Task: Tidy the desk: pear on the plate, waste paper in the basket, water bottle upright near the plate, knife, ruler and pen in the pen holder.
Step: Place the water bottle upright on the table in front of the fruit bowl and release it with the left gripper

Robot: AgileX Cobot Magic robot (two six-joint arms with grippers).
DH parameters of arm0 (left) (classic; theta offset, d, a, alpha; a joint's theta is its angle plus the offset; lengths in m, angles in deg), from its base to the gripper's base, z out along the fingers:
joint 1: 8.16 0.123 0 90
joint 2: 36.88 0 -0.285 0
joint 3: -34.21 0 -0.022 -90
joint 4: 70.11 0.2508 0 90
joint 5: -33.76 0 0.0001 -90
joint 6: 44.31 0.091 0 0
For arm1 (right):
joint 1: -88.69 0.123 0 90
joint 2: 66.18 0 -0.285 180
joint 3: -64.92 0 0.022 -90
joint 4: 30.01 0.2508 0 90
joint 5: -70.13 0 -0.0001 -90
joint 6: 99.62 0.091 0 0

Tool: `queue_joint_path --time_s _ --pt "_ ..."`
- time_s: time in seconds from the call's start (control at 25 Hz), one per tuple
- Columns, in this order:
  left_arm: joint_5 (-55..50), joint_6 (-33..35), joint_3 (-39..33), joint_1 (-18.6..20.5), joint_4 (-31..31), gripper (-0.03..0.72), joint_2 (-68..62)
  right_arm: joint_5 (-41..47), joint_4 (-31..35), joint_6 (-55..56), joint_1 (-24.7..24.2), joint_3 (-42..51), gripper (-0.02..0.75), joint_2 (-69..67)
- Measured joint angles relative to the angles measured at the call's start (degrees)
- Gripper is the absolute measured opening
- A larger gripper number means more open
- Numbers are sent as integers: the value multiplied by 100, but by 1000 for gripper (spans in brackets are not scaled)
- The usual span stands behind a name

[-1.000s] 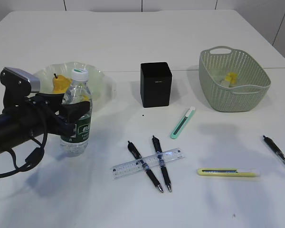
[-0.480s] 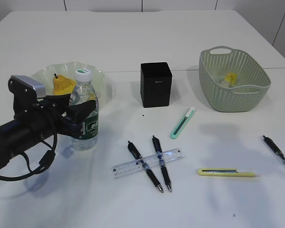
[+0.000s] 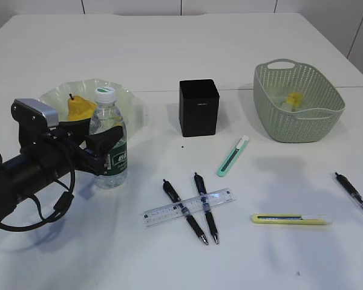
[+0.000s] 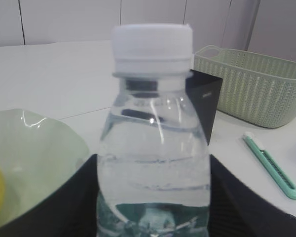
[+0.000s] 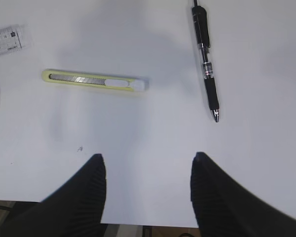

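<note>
The water bottle (image 3: 109, 145) (image 4: 153, 148) stands upright on the desk (image 3: 169, 48) beside the plate (image 3: 130, 103), which holds the pear (image 3: 77, 107). My left gripper (image 3: 103, 136) (image 4: 153, 197) is shut on the bottle's middle, a finger against each side. Two pens (image 3: 184, 211) lie crossed over the ruler (image 3: 187, 207). A green knife (image 3: 232, 156) lies right of the pen holder (image 3: 198, 107). The basket (image 3: 297, 99) holds waste paper (image 3: 295, 98). My right gripper (image 5: 148, 168) hangs open above the desk's front edge, near a yellow knife (image 5: 93, 80) and a third pen (image 5: 206, 64).
The yellow knife (image 3: 289, 219) and the third pen (image 3: 354, 196) lie at the front right of the desk. The left arm's cable (image 3: 48, 205) hangs over the front left.
The left gripper carried the bottle right and a little back, toward the plate, where it stands now. The right side looks unchanged.
</note>
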Motion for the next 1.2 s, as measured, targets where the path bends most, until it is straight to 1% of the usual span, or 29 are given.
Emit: queue_joint_path --time_s 0.16,0.36,0.52,0.6,0.76,1.2 --pt "0 0 0 0 -10 424 0 0 -2 0 0 0 410 0" --pt "-65 10 0 0 -8 470 86 0 -47 0 0 0 410 0" --pt "-484 53 -38 0 20 534 172 0 -47 0 0 0 410 0" --pt "-838 66 -80 0 18 551 172 -10 -47 0 0 0 410 0" --pt "-1009 74 -92 0 31 561 270 -19 -47 0 0 0 410 0" --pt "-1023 87 -92 0 44 569 1052 -23 -47 0 0 0 410 0"
